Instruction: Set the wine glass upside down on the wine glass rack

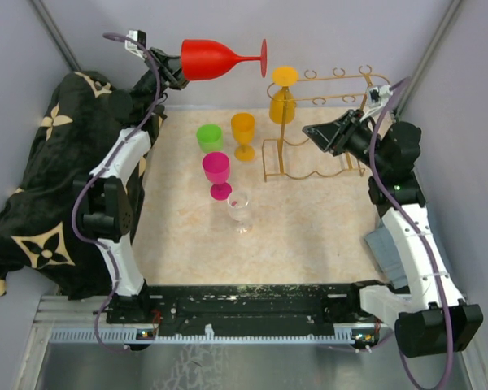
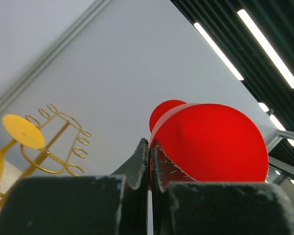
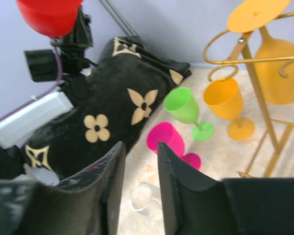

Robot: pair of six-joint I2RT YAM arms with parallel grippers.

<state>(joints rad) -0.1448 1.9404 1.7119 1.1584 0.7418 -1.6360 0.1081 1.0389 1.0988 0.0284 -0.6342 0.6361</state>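
Note:
A red wine glass [image 1: 211, 58] lies on its side in the air at the back left, its foot pointing right toward the wine glass rack [image 1: 281, 158]. My left gripper [image 1: 172, 71] is shut on the bowl's rim. In the left wrist view the jaws [image 2: 149, 147] pinch the thin wall of the red wine glass [image 2: 210, 142], with the rack [image 2: 54, 147] off to the left. An orange glass [image 1: 283, 101] hangs upside down on the rack. My right gripper [image 1: 313, 134] hovers by the rack's right side; in its own view it stands open [image 3: 139, 149] and empty.
On the table stand a green glass [image 1: 209, 136], an orange glass [image 1: 243, 134], a pink glass [image 1: 217, 173] and a clear glass [image 1: 239, 207]. A black cloth with cream flowers [image 1: 49, 187] is draped along the left side. Grey walls close in the back and sides.

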